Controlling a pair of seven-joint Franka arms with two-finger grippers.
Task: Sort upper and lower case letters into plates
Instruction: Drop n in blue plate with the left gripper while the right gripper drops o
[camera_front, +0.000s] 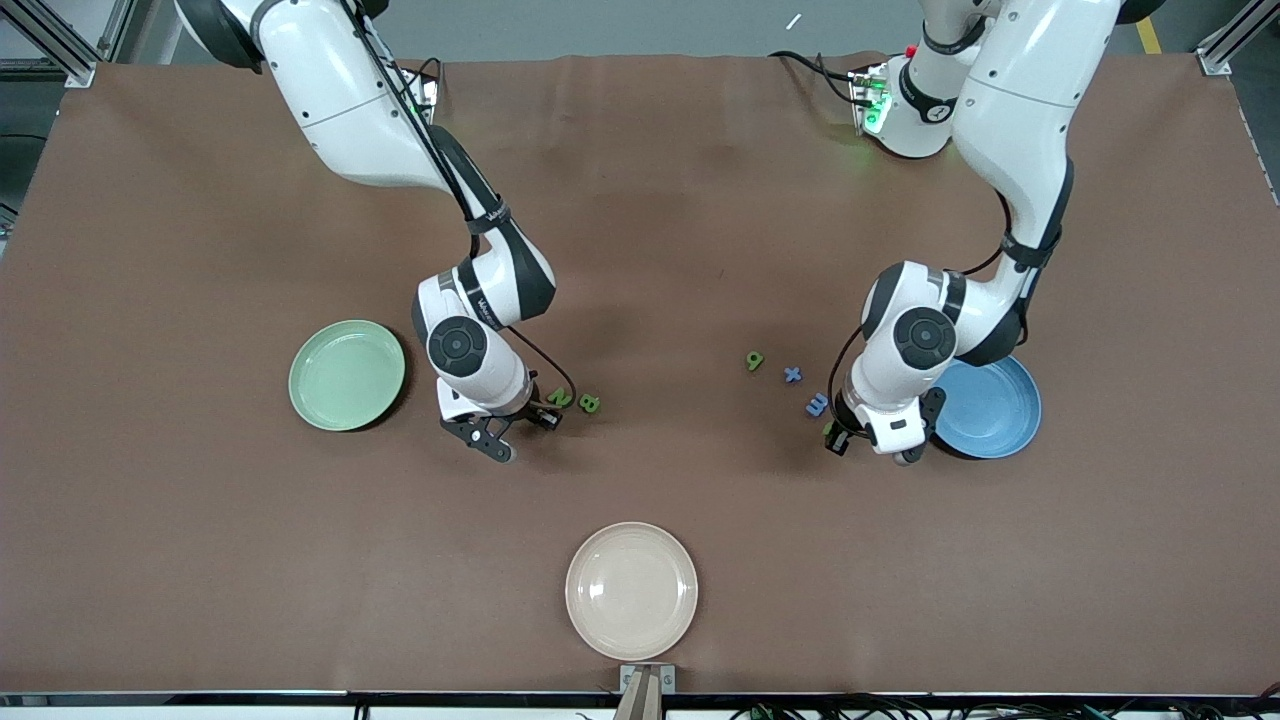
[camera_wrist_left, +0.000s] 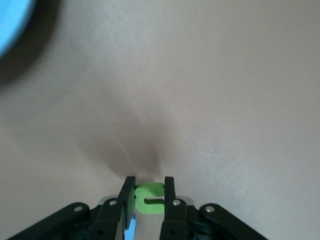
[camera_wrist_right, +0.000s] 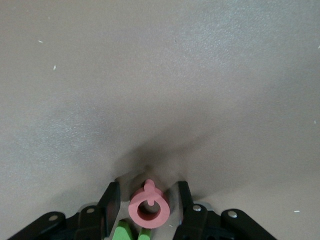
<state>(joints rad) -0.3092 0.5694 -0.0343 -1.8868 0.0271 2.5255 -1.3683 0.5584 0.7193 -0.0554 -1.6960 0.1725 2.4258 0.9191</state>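
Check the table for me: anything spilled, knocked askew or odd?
Nothing stands out. The green plate, blue plate and cream dish sit flat and hold no letters. Loose letters lie between them on the mat. The left pincer grips a green letter; the right pincer brackets a pink letter.

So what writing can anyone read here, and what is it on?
"N", probably: the N toy, green, by the right arm.
"B": the B toy, green, beside it.
"g" or "9": the g toy, green.
"x": the x toy, blue.
"c", perhaps: the c toy, green, in the left end effector.
Unclear: the pink toy, the last blue toy.
Too small: the band print on the right arm.
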